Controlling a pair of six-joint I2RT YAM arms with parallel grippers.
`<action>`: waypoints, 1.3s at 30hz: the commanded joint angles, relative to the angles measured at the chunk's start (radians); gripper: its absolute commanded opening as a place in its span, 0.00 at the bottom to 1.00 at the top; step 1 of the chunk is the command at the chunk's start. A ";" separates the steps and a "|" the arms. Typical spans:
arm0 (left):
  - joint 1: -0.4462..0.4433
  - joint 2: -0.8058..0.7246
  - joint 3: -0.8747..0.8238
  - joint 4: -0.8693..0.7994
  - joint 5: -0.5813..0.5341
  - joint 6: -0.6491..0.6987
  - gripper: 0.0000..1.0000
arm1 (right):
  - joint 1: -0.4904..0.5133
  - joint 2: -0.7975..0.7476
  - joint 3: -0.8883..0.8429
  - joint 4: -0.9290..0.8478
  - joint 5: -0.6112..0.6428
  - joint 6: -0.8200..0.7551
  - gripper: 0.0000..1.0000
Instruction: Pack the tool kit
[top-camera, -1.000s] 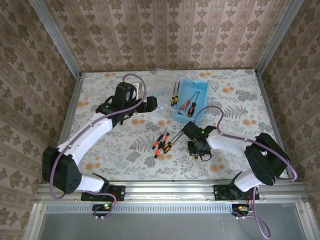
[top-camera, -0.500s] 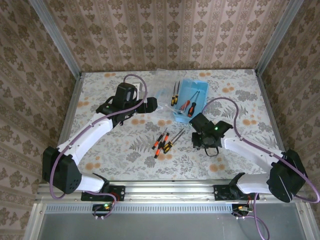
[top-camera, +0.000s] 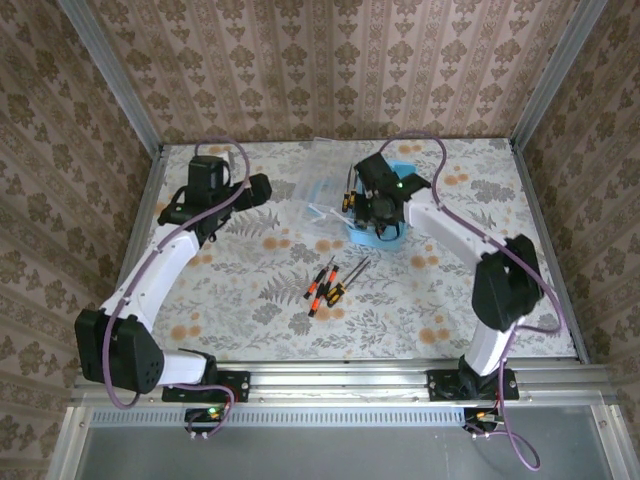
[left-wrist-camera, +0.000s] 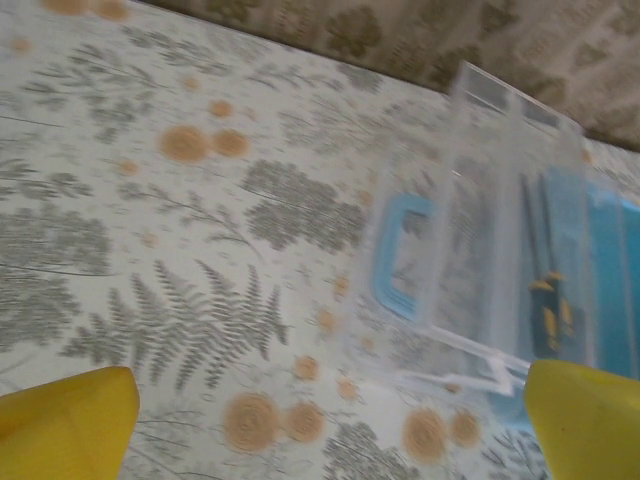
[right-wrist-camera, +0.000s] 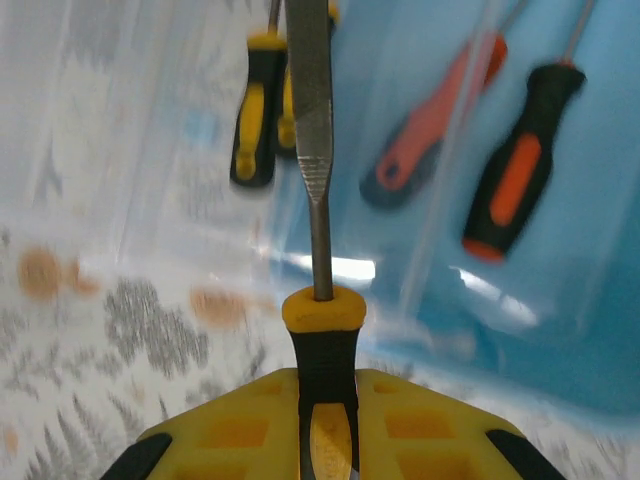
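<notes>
The blue tool case (top-camera: 408, 172) lies open at the back centre, its clear lid (top-camera: 322, 186) folded out to the left. Inside lie yellow-black screwdrivers (right-wrist-camera: 255, 110) and two orange-handled ones (right-wrist-camera: 520, 170). My right gripper (top-camera: 384, 212) hovers over the case's near edge, shut on a file (right-wrist-camera: 312, 150) by its yellow-black handle (right-wrist-camera: 325, 345), the shaft pointing into the case. My left gripper (top-camera: 262, 187) stands open left of the lid, with its yellow fingertips (left-wrist-camera: 70, 420) wide apart and nothing between them. Several loose screwdrivers (top-camera: 326, 285) lie mid-table.
The table has a floral cover and is walled in by patterned panels with metal posts at the corners. In the left wrist view the lid's blue handle (left-wrist-camera: 398, 262) faces the gripper. Bare table lies at the front and on both sides.
My right arm swung from the near middle of the table back to the blue case, carrying the file. My left arm drew back leftward, away from the lid.
</notes>
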 joint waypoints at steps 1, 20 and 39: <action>0.015 -0.015 0.002 0.000 -0.010 -0.005 1.00 | -0.045 0.122 0.142 0.003 -0.045 -0.020 0.17; 0.018 0.006 0.006 0.013 0.046 -0.021 1.00 | -0.107 0.277 0.314 -0.041 -0.147 -0.014 0.32; 0.013 0.033 0.000 0.017 0.047 -0.025 1.00 | 0.020 -0.286 -0.218 0.098 -0.004 0.019 0.43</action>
